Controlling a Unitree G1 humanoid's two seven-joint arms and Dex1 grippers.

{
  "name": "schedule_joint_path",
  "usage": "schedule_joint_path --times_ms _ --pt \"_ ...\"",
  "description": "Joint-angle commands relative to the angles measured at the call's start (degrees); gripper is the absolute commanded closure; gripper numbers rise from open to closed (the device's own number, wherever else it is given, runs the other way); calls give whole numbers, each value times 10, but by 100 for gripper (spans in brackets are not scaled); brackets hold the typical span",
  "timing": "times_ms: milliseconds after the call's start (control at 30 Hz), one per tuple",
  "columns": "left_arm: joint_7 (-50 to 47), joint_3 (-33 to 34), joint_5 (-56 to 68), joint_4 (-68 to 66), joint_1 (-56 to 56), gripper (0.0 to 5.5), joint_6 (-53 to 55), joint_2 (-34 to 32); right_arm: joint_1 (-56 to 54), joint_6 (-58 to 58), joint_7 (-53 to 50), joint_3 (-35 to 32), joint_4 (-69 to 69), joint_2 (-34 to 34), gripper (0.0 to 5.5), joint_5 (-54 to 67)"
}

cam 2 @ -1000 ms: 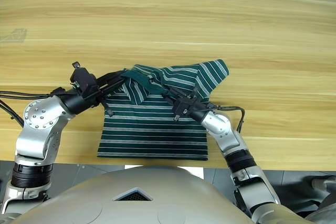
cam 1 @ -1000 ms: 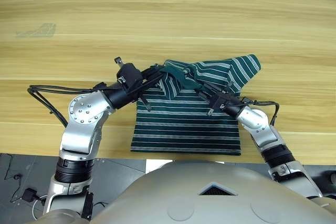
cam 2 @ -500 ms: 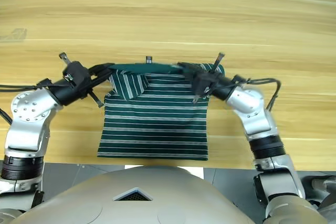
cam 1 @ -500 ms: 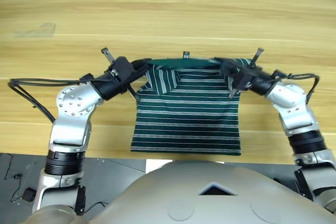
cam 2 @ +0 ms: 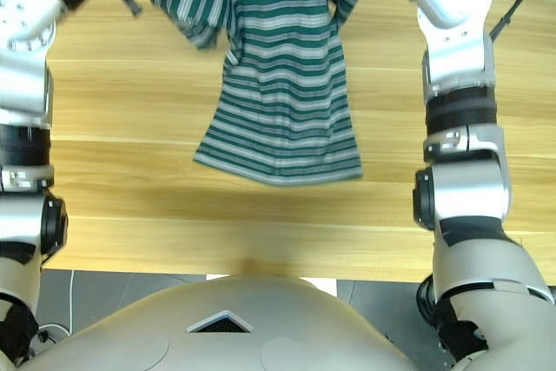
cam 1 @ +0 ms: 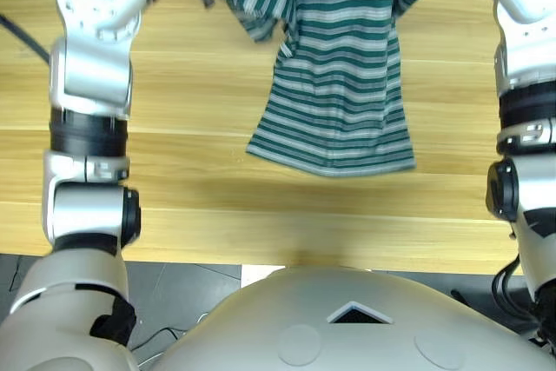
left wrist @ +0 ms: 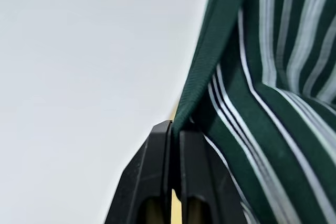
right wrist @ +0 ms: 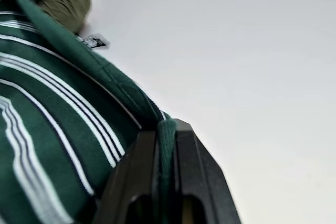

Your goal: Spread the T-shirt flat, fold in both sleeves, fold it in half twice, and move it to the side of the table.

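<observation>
The striped green T-shirt hangs in the air over the tabletop, its hem dangling toward the near edge. The left gripper is clamped on the fabric's dark edge at one upper corner. The right gripper pinches the other corner likewise.

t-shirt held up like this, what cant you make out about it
T-shirt collar and shoulders: cut off by the eye views' top edge.
Hem touching the table or hanging clear: unclear from above.
Which part the left gripper and right gripper pinch: wrist views are too close.
</observation>
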State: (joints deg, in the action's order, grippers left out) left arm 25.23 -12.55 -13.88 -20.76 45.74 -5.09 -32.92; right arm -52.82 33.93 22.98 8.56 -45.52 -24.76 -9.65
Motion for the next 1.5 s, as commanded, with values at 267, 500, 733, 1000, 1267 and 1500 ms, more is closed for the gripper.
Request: schedule_joint_path --times_ms 267,500,733,1000,1267,1500 --pt "-191 -66 -160 -324 299 548 -163 -31 -197 54 -166 -9 -215 -74 544 -77" --pt "-44 -49 -106 -61 40 548 -202 -101 -32 130 -59 16 -101 -85 544 -62" --pt "50 -19 -55 144 -237 548 -193 -166 185 71 73 2 85 -117 544 18" --pt "129 53 -74 397 -434 548 -158 -242 398 -71 276 45 402 -199 544 118" --pt "235 -24 -117 527 -608 465 -125 -258 533 -165 368 127 557 -233 544 98" --pt "266 2 -101 571 -677 371 -112 -277 557 -200 394 122 573 -246 544 104"
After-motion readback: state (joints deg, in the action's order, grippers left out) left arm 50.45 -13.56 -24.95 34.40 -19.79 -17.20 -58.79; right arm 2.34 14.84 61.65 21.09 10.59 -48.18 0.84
